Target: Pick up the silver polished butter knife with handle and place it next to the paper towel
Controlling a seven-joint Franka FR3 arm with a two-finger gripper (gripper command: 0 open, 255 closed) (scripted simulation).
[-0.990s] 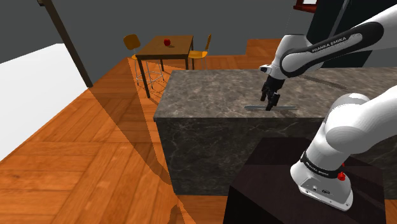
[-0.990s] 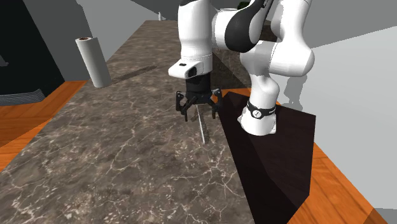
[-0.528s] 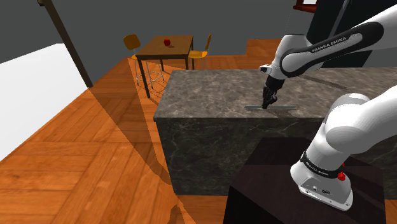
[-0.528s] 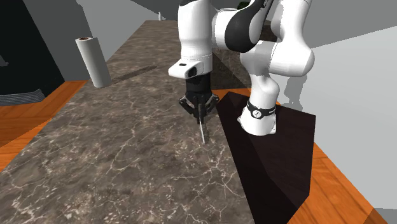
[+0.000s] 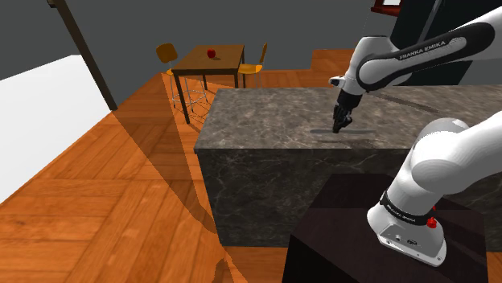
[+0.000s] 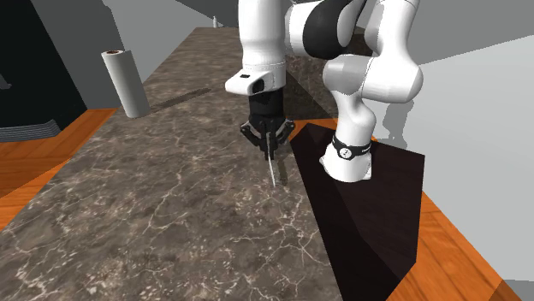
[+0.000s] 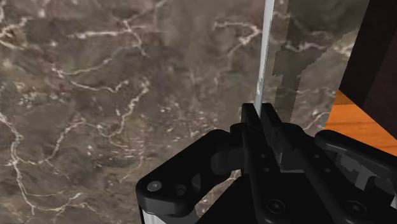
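The butter knife [image 6: 272, 169] is a thin silver blade sticking out from my gripper [image 6: 267, 142] toward the near end of the dark marble counter [image 6: 171, 205]. My gripper is shut on the knife's handle end and points straight down. In the wrist view the blade [image 7: 263, 57] runs out from between the closed fingertips [image 7: 249, 121], and its shadow lies offset beside it on the stone, so the knife hangs just above the counter. In the shoulder view the gripper [image 5: 341, 125] hovers near the counter's front edge. The white paper towel roll [image 6: 124, 83] stands upright at the counter's far left edge.
The black stand [image 6: 376, 205] borders the counter on the second exterior view's right. Beyond the counter in the shoulder view, a wooden table [image 5: 211, 63] with a red apple [image 5: 211, 53] and two chairs stands on the wood floor.
A second ago the fingers stood open astride the knife lying on the counter. They shut on it, and the hand has since risen slightly with the knife.
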